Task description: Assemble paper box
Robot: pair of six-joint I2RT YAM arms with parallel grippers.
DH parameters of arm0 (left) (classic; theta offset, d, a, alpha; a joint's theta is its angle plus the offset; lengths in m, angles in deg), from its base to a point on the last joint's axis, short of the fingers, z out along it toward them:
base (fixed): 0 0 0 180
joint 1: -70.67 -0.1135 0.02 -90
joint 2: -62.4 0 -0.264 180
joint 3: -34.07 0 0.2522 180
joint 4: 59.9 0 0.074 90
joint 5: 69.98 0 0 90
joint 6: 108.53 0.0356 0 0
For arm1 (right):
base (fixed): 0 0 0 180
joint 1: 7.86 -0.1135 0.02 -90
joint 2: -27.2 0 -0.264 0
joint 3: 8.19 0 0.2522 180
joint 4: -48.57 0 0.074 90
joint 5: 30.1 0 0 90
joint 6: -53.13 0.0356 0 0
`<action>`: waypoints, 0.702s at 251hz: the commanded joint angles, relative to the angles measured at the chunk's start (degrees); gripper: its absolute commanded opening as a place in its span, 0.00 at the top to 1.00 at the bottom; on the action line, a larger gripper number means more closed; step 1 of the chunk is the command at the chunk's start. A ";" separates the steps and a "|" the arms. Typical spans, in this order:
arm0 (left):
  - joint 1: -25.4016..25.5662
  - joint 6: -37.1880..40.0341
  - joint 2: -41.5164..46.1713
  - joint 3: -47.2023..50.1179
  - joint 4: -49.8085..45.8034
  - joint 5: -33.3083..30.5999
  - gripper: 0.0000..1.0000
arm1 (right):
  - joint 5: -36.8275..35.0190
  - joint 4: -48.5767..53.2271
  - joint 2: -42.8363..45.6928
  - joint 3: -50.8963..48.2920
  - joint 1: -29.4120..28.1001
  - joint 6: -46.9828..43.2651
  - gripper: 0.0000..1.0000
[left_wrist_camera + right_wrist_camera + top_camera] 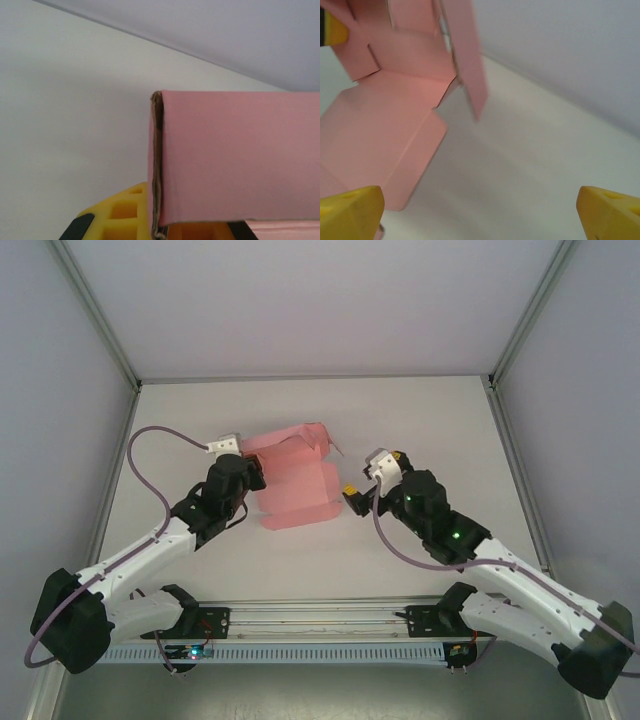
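The paper box (295, 480) lies near the middle of the white surface (430, 420), between the two arms. It is only partly folded. In the top view, its near panel lies flat, with tabs along the near edge, and its far portion is raised off the surface.

In the right wrist view, the paper box (385, 130) shows one broad panel lying flat. Behind that panel are slotted panels, and a narrow flap (470, 65) stands nearly upright beside them.

The left gripper (256, 477) sits at the left edge of the sheet. In the left wrist view, we see a folded pink panel (235, 160) standing edge-on. Yellow pads (122, 212) show on both sides of its lower corner. The jaws are closed tight and clamp the card.

The right gripper (369, 472) is just beside the right edge of the box. Its jaws are spread wide and hold nothing. In its own wrist view, the yellow fingertips (355, 205) sit at the lower corners. The left fingertip is close to the flat panel's edge. We cannot tell whether it touches the card.
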 commanded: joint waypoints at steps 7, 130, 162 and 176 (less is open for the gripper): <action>-0.43 -3.59 1.58 -2.32 -0.75 -0.13 1.00 | 4.34 -2.94 -5.01 5.53 0.08 11.27 0.02; -0.48 -3.41 5.26 0.55 0.13 0.56 1.00 | -14.46 -2.56 -12.94 13.34 0.02 4.37 0.02; -0.44 -3.32 5.59 0.71 0.88 3.36 1.00 | -16.40 -3.83 -13.99 13.11 0.51 3.70 0.02; -0.43 -3.32 5.51 0.68 1.17 4.67 1.00 | -16.47 -5.18 -14.43 13.03 0.50 3.65 0.02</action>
